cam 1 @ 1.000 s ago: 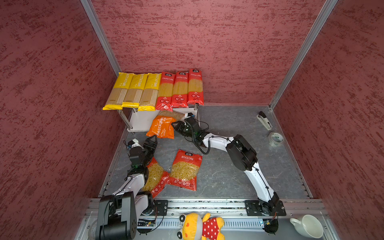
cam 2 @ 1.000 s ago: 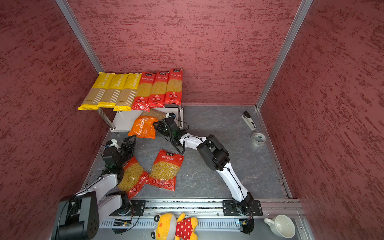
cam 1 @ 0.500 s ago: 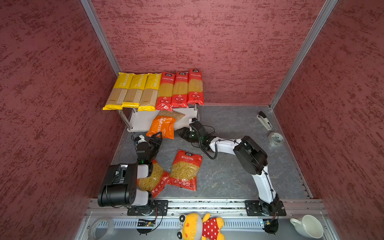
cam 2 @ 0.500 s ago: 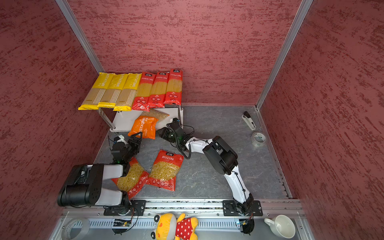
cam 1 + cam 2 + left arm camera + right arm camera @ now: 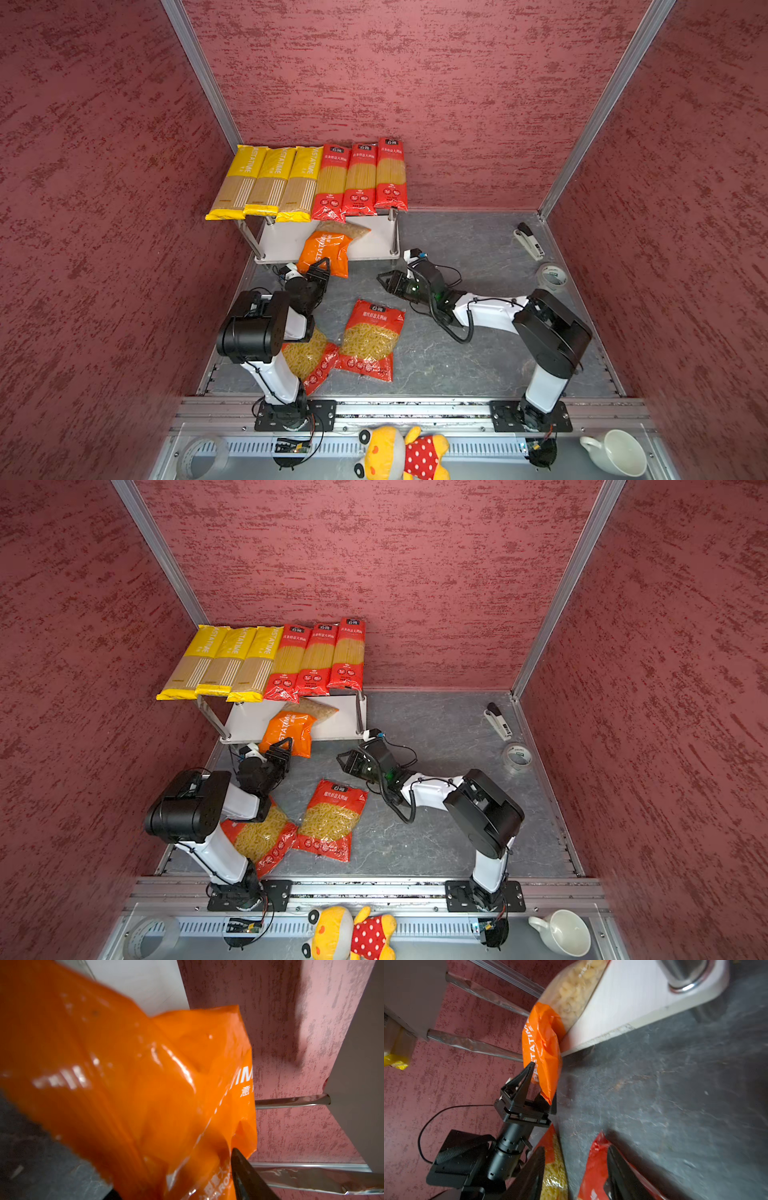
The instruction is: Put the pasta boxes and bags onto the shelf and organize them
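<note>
My left gripper (image 5: pixel 321 267): jaws straddle the near end of the orange bag (image 5: pixel 326 249). The bag is at its 12 o'clock, half on the shelf (image 5: pixel 282 245), lower board. Clamped or not, I cannot tell. My right gripper (image 5: pixel 384 282), at the bag's 4 o'clock: jaws apart, empty.

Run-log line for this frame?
left pincer: astride orange bag end | right pincer: open, empty | bag: partly on shelf | red bags: on floor

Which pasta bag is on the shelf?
The orange bag, resting partly on the lower board of the shelf; the two red bags lie on the table.
</note>
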Motion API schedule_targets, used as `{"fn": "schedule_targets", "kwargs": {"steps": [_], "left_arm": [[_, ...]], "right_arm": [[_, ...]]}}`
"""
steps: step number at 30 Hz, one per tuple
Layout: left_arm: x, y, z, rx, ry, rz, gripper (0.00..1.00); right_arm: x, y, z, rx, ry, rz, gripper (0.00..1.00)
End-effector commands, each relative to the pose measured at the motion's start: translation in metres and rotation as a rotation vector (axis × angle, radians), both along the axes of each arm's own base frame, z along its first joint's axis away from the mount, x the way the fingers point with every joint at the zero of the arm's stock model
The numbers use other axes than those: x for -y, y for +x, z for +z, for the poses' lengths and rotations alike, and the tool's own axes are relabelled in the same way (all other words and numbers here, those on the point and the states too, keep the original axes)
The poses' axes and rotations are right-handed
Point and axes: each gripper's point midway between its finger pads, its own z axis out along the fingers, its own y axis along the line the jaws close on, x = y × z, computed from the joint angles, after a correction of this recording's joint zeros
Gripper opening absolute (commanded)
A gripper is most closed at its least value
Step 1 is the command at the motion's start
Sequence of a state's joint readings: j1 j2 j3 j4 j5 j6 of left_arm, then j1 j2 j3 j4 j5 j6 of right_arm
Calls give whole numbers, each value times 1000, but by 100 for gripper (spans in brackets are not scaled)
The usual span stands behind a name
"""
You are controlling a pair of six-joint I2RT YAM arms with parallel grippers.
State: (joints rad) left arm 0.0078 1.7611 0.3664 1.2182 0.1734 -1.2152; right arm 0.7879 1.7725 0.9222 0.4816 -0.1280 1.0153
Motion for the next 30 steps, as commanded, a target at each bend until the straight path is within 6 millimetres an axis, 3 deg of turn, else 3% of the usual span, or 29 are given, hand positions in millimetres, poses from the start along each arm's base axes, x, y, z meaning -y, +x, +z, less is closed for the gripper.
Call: {"fn": "schedule_targets", "kwargs": {"steps": [1, 5, 10, 23, 30], "left_arm": [[-2, 9, 25, 110, -18, 5, 42], [-7, 12, 31, 123, -21, 12, 20], [-11, 17, 46, 151, 10, 10, 7], [-72, 25, 78, 128, 276, 139, 0], [-119, 2, 69, 99, 341, 340, 0]], "right_arm": [[13, 4, 4, 22, -3, -56, 50], [12, 1, -3, -6, 9, -52, 50], [5, 3, -2, -15, 20, -36, 50], [8, -1, -4, -26, 15, -36, 51], [8, -2, -3, -30, 20, -32, 51]]}}
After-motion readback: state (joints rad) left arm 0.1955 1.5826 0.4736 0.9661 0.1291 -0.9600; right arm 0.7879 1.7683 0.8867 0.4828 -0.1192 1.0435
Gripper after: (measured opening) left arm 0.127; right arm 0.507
